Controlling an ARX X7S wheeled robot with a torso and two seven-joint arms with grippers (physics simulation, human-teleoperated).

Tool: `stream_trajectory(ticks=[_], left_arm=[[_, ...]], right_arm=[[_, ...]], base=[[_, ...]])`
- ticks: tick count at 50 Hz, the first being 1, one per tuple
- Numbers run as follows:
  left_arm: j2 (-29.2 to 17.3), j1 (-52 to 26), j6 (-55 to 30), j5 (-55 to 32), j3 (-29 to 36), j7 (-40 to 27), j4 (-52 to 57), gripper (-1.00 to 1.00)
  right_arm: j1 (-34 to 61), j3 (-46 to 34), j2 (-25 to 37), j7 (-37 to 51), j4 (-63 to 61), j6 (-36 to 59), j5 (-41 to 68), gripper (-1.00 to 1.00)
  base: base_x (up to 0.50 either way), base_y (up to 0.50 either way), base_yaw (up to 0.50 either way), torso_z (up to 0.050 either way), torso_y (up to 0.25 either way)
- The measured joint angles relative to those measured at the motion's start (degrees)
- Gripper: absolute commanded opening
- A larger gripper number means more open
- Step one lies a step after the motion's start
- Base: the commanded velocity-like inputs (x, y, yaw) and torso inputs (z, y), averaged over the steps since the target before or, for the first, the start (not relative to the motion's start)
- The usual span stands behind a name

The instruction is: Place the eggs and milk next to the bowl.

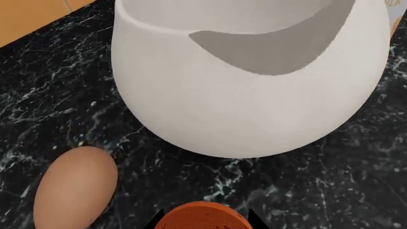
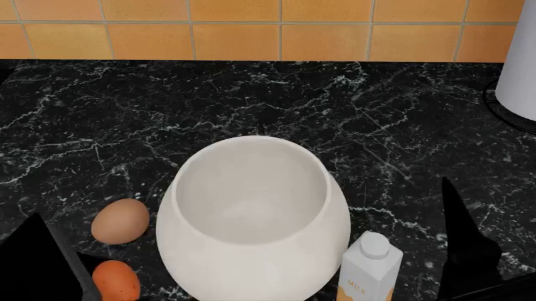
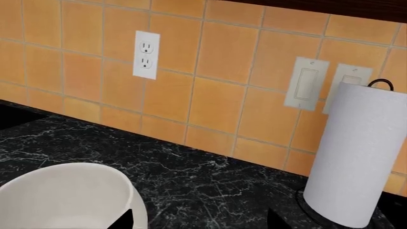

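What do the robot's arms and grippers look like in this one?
Both the left gripper and right gripper show only as flat matte black, angular, pointed pieces; the head view gives plain black wedges at each lower corner. No cables, markings or other colours visible.

Home kitchen, black marble counter (image 2: 251, 100), orange tiled backsplash (image 3: 222, 52), wall outlet (image 3: 146, 55), paper-towel roll (image 3: 356, 152)
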Motion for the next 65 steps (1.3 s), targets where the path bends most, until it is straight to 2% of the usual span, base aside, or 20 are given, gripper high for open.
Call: stream_trajectory(ticks=[26,65], left_arm=[[1.43,-3.89,2.76,2.06,5.62,1.00,-5.19,-1.00],[2.48,-4.17,7.88,4.07,10.19,2.27,-10.90,-1.00]], right_arm=[[-1.48,2.04,0.43,0.39,-0.37,0.00,0.98,1.00],[-1.96,2.10,1.27,1.34,-0.37,-0.13,1.73,1.00]], base=[[0.00,0.00,0.00,0.000,0.000],[0.00,0.00,0.00,0.000,0.000]])
